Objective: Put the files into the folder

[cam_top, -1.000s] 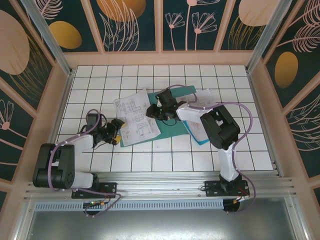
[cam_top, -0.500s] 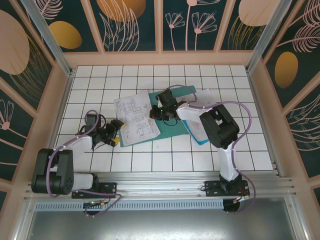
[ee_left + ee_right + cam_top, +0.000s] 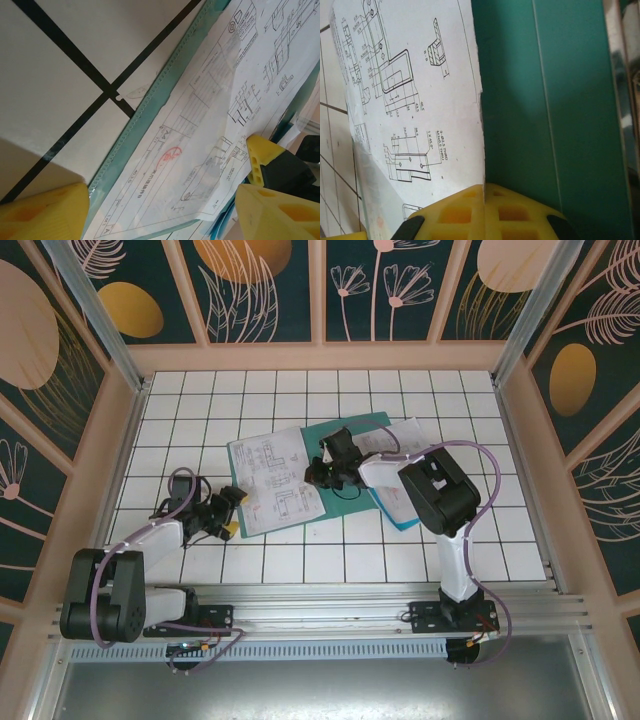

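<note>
Two tools working. Right tool point(image 3: 312, 475): pads pressed together, clamped on the right edge of the printed sheet point(image 3: 268, 472). That sheet lies flat on the dark green folder point(image 3: 372, 424), mid-worktop point(image 3: 300, 562). Left tool point(image 3: 234, 514): jaws well apart, low over the sheet's near-left corner, gripping nothing. More white sheets point(image 3: 408, 432) lie at the folder's right, partly under the right arm.

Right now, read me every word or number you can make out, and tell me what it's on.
"3-Ø2.5 THRU": printed sheet, right wrist view.
"M3X0.5 THRU": same sheet.
"1 X 45.0°": same sheet.
Other figures there: too small.
Red stamp and surrounding print, left wrist view: blurred.
</note>
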Action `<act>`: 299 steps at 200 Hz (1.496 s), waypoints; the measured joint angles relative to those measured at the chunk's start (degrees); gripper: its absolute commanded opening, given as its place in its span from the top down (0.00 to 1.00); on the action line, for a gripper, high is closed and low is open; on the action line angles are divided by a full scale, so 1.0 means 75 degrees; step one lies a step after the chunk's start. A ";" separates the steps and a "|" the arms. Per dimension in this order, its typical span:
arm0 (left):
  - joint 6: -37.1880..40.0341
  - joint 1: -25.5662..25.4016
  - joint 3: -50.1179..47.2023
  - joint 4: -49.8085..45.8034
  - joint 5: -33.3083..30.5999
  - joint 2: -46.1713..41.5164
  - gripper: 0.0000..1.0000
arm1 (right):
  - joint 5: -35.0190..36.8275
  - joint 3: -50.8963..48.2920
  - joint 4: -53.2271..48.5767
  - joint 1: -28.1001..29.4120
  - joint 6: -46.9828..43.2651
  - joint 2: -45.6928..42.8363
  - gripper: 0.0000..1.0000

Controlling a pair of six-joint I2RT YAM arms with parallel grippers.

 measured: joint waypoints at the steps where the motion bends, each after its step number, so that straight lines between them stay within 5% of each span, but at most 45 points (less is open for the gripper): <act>1: 0.0000 0.0000 0.0000 0.0000 0.0000 0.0000 0.23 | -0.0003 -0.0003 0.0006 0.0000 0.0003 0.0000 1.00; 287: -0.0192 0.0000 -0.0119 0.0195 -0.0009 -0.0230 0.24 | 0.0006 -0.0134 0.0309 0.0297 0.0836 -0.0015 1.00; 299: -0.0187 0.0000 -0.0114 0.0154 -0.0038 -0.0251 0.24 | 0.0020 -0.0137 0.0291 0.0297 0.0868 -0.0029 0.85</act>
